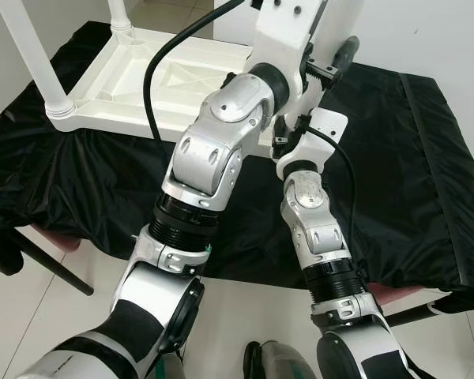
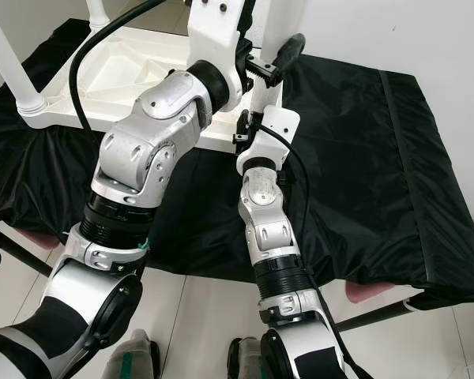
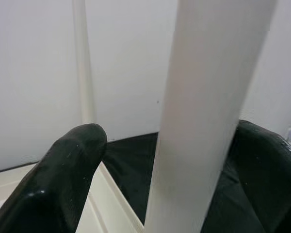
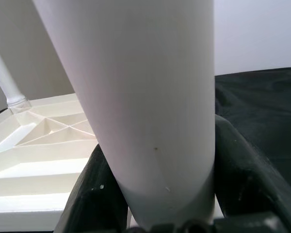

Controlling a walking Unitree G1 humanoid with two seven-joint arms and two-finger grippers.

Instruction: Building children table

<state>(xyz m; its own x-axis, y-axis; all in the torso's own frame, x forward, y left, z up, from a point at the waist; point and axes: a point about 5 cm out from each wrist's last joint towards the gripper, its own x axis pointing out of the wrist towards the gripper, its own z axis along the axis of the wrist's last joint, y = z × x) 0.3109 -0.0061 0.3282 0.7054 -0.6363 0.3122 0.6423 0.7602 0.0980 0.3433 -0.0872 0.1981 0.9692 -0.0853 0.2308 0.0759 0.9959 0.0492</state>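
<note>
The white table top [image 1: 174, 79] lies upside down on the black cloth [image 1: 403, 166]. One leg [image 1: 31, 59] already stands in its near left corner socket, and another stands behind it. I judge the near right leg [image 4: 150, 107] is being fitted now, so the task is well advanced. This leg stands at the table top's near right corner. The right gripper [image 4: 157, 194] clasps it low, fingers on both sides. The left gripper [image 3: 169, 165] is open around it higher up.
</note>
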